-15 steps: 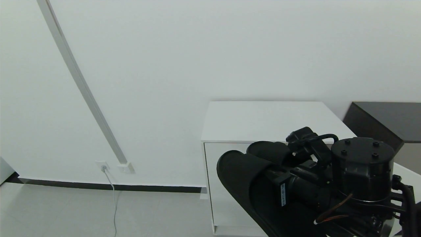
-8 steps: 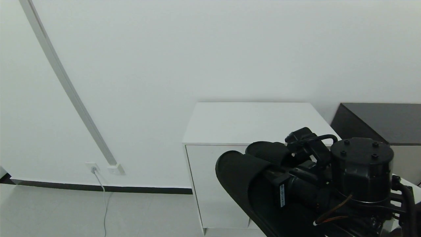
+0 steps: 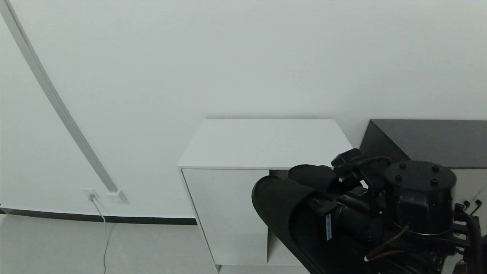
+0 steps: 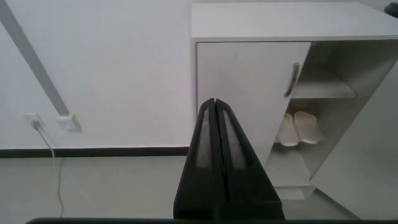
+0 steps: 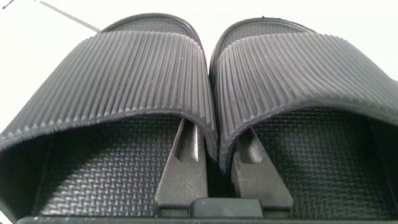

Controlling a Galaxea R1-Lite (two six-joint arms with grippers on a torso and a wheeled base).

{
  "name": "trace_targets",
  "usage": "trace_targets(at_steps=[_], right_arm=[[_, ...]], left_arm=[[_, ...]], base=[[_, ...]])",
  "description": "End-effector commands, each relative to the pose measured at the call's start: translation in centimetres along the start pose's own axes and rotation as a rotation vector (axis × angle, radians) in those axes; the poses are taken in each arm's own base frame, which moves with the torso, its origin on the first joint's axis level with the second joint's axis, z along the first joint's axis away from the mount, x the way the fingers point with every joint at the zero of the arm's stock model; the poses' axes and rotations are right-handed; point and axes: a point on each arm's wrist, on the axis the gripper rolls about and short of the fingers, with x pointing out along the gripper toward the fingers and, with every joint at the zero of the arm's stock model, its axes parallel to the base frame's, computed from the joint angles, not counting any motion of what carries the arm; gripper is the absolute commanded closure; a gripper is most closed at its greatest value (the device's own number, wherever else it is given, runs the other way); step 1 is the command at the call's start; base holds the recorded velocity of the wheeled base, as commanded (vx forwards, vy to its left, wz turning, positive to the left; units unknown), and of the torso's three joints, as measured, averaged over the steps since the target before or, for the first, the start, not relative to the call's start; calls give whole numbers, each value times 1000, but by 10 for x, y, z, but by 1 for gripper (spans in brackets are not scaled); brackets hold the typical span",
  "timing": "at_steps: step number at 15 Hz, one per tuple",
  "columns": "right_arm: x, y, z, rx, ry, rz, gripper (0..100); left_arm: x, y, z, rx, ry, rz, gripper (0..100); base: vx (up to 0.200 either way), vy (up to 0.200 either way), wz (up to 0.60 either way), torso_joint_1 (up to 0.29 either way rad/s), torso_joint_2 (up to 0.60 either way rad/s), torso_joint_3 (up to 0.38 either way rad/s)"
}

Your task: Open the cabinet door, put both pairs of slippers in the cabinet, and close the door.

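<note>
Cabinet (image 4: 249,74) holds pale slippers (image 4: 299,127); right tool (image 5: 216,134) clamps black slippers (image 5: 143,68).

A pale conduit strip (image 3: 57,102) ran slantwise down a plain white wall (image 3: 228,57) to a small junction box (image 3: 117,196), just beside a socket (image 3: 90,193) whose grey cord (image 3: 104,232) trailed onto the light floor (image 3: 49,247). A black baseboard (image 3: 133,219) lined the wall's foot. At right stood a dark-topped unit (image 3: 430,140).
</note>
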Motion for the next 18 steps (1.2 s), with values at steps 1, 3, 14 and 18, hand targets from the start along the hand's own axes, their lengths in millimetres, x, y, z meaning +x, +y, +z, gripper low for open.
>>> trace_targets(at_steps=[1,3,14,18], right_arm=[[0,0,-1,0,2,0,100],[0,0,0,2,0,-2,100],[-2,-2,-8,-12,10,6,100],[-2,-2,-9,-15,-5,10,100]], left_arm=[[0,0,0,0,0,0,100],[0,0,0,0,0,0,100],[0,0,0,0,0,0,100],[0,0,0,0,0,0,100]], base=[[0,-200,0,2,-2,2],[0,-200,0,-2,-5,7],[0,0,0,0,0,0],[0,0,-150,-59,132,69]])
